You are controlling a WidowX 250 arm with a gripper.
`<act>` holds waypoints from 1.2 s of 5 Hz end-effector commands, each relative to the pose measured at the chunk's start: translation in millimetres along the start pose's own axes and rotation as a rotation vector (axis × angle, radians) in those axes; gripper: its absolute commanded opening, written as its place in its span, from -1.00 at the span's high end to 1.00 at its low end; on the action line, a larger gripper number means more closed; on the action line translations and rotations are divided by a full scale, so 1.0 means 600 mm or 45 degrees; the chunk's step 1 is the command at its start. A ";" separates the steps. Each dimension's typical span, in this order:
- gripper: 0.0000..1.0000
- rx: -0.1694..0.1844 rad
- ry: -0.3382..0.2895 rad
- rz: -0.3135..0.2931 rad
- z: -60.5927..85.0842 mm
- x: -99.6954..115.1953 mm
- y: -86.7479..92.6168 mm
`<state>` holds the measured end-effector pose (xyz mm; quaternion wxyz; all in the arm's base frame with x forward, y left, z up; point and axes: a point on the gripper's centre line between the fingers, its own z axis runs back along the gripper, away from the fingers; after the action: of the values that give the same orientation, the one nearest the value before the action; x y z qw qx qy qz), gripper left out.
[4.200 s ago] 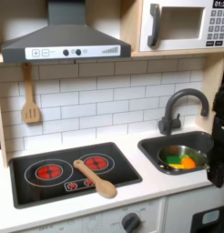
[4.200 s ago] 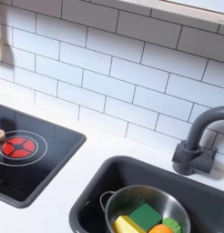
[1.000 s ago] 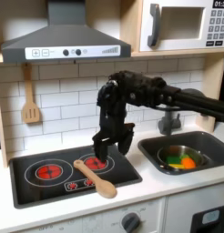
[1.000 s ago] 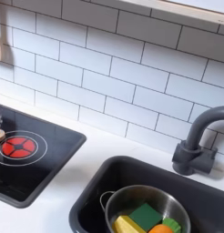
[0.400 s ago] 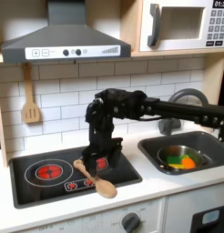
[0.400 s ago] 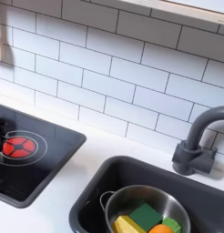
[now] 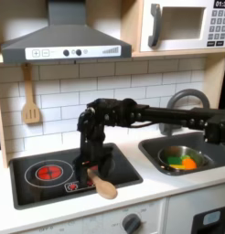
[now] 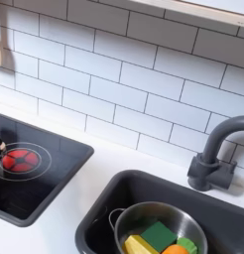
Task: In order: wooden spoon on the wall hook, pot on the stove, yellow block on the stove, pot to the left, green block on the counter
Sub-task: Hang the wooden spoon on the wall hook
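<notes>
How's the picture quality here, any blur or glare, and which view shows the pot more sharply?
In the first exterior view the image is soft; the dark arm's tool blends into the black stove, and the pot shows only smeared colours. In the second exterior view the pot is closer and clearer, with highlights on its rim.
</notes>
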<state>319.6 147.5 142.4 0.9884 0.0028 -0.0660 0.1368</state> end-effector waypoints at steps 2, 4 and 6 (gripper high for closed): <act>-1.00 -0.004 0.002 -0.043 -0.013 0.013 -0.016; 1.00 -0.006 0.002 -0.003 -0.017 0.026 -0.009; 1.00 -0.019 -0.038 -0.027 -0.010 0.029 -0.011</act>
<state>340.3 144.5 135.7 0.9886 -0.0044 -0.0793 0.1279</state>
